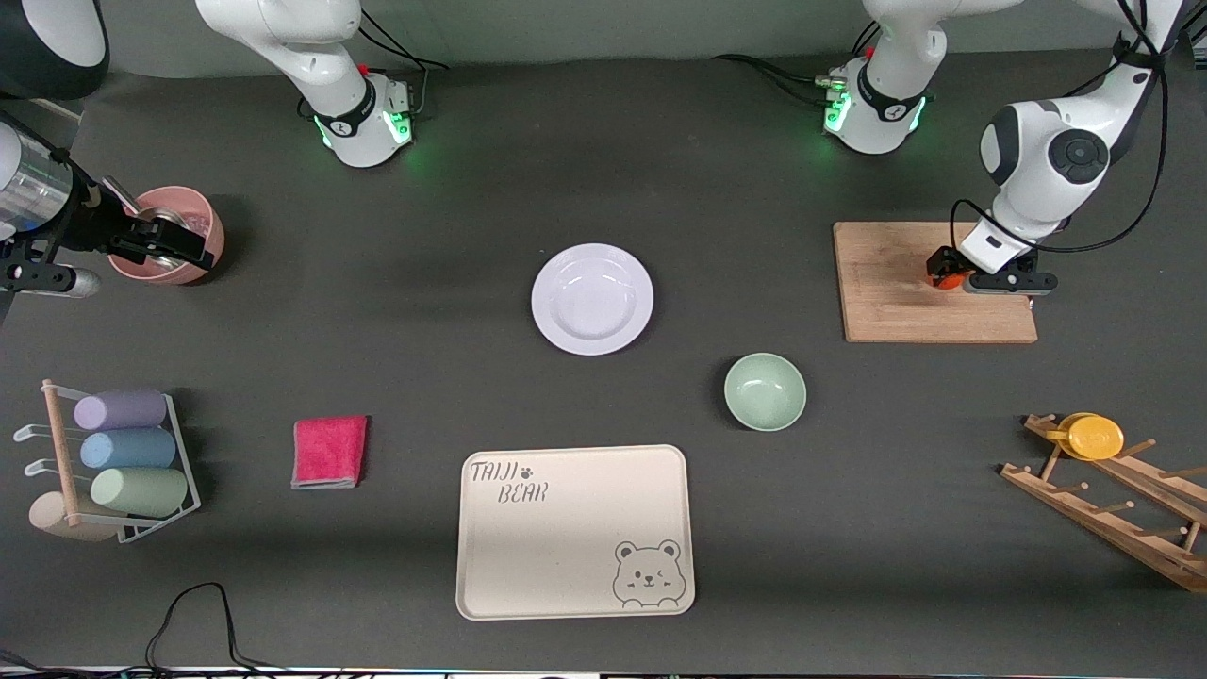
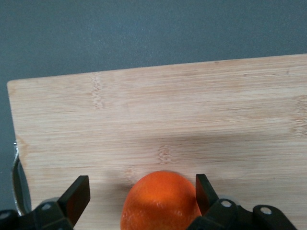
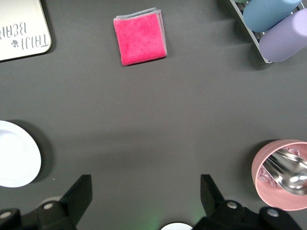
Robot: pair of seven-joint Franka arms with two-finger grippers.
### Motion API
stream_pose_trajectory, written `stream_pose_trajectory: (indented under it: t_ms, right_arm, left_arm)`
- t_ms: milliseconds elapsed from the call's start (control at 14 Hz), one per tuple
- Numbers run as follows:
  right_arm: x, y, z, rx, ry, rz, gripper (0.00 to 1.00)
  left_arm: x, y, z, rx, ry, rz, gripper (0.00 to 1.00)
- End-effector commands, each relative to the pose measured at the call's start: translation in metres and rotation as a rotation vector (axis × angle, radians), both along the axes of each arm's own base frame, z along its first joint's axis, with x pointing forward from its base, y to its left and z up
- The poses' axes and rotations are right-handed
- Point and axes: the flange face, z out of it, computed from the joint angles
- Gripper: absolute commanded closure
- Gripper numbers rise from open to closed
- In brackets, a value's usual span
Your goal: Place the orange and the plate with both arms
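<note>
The left gripper was down over the wooden cutting board at the left arm's end of the tabletop, its jaws spread wide with the orange sitting between them. In the left wrist view the fruit rested on the board, closer to one finger than the other: one finger was almost against the peel, while the other stood clear of it with bare wood showing in the gap. No grip had been taken yet. The orange being round, it offered no long axis to line up with; what mattered was that it already lay inside the span of the jaws, so the coming move seemed to call only for closing, perhaps after a slight sideways centring.

The plate lay flat near the middle of the tabletop, well apart from the cutting board and farther from the front camera than the pale green bowl and the bear tray.

The right gripper hung above the tabletop at the right arm's end, its jaws open and empty, waiting near the pink bowl with the metal spoon in it. The right wrist view showed an edge of the plate, so that arm looked the better placed to fetch it.
</note>
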Motion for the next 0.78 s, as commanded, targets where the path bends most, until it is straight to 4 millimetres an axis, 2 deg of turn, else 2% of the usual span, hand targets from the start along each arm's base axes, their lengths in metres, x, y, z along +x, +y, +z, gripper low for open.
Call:
stream_pose_trajectory:
  t_ms: [0,71,143,356,499,570,641,713]
  right_arm:
    - [0.0028,-0.0009,0.0022,0.016,0.011,-0.009,0.0]
    - [0.0036,0.0005,0.0006,0.016,0.014,-0.006,0.0]
    - [0.004,0.0021,-0.0002,0.017,0.015,-0.003,0.0]
    - [0.0049,0.0042,-0.0017,0.015,0.017,0.004,0.0]
    - [0.0058,0.0033,-0.0047,0.016,0.023,0.004,0.0]
    - [0.0056,0.0025,-0.0048,0.016,0.024,0.002,0.0]
    - [0.0044,0.0026,-0.0054,0.016,0.026,0.002,0.0]
    - [0.0034,0.0027,-0.0059,0.016,0.026,0.002,0.0]
  left_arm:
    - [-0.0168,0.004,-0.0067,-0.007,-0.012,0.015,0.02]
    - [-0.0173,0.0041,-0.0066,-0.008,-0.012,0.021,0.03]
    - [-0.0179,0.0041,-0.007,-0.01,-0.012,0.035,0.08]
    - [-0.0213,0.0026,-0.0081,-0.015,-0.011,0.116,0.31]
    - [-0.0218,0.003,-0.0067,-0.015,-0.012,0.121,0.73]
    - [-0.0218,0.0025,-0.0061,-0.016,-0.011,0.127,0.89]
    - [-0.0217,0.0031,-0.0051,-0.016,-0.012,0.132,1.0]
    - [-0.0207,0.0029,-0.0037,-0.016,-0.016,0.132,1.0]
